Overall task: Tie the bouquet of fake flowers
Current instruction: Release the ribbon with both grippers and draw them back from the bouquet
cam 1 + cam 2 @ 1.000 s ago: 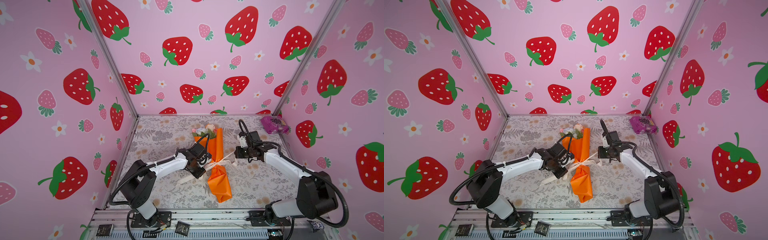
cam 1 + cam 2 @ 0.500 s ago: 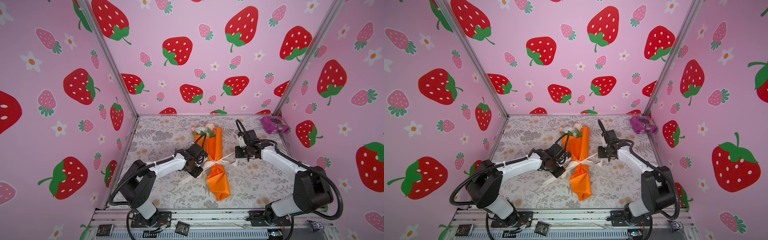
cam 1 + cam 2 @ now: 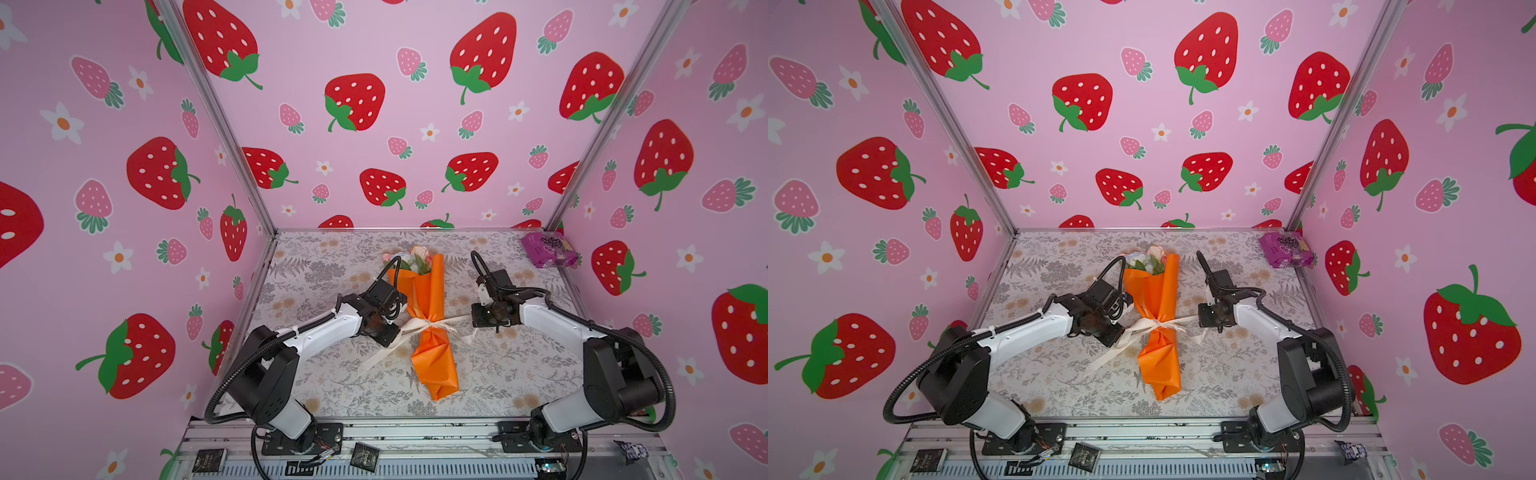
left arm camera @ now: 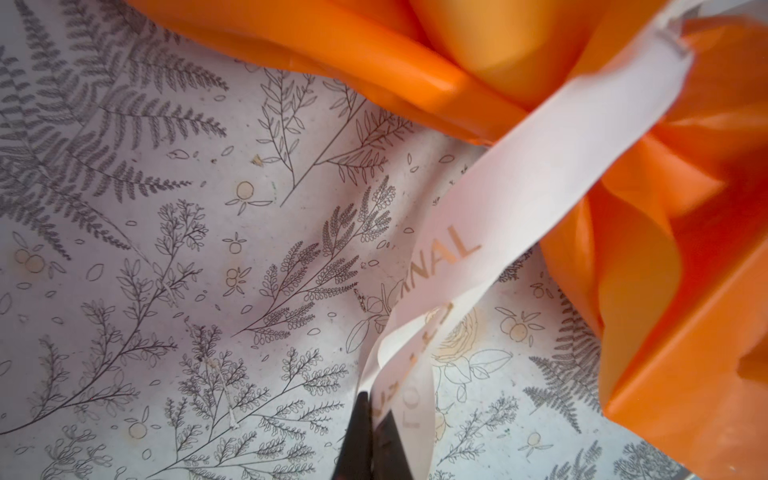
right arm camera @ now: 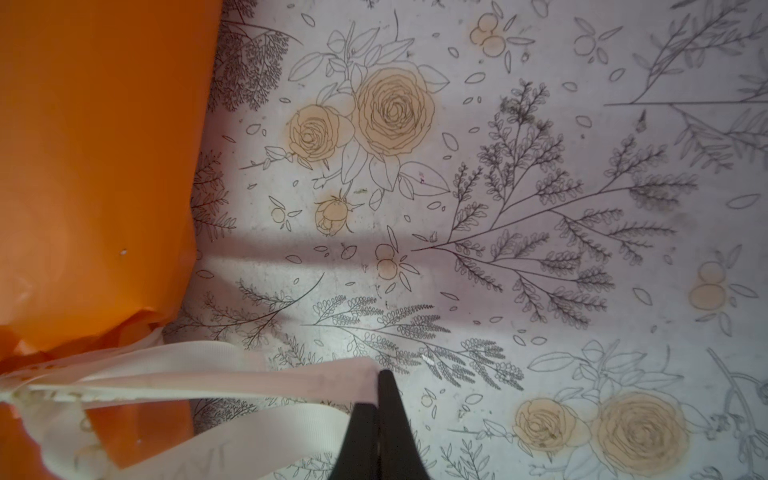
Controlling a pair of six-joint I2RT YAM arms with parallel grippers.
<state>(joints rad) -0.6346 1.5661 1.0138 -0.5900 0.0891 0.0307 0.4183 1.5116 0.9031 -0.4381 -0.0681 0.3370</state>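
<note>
The bouquet of fake flowers [image 3: 430, 316] lies mid-table [image 3: 332, 266], heads toward the back wall. The left jaws and right jaws are each clamped on a strand of the cream ribbon [image 3: 432, 323] knotted round its middle.

Both top views are bright and evenly lit, with only faint shadows on the table [image 3: 324, 266] and wide-angle stretching toward the corners. Both wrist views are dimmer; the near orange wrapping paper [image 4: 519, 54] blurs, while the table print is sharp.
</note>
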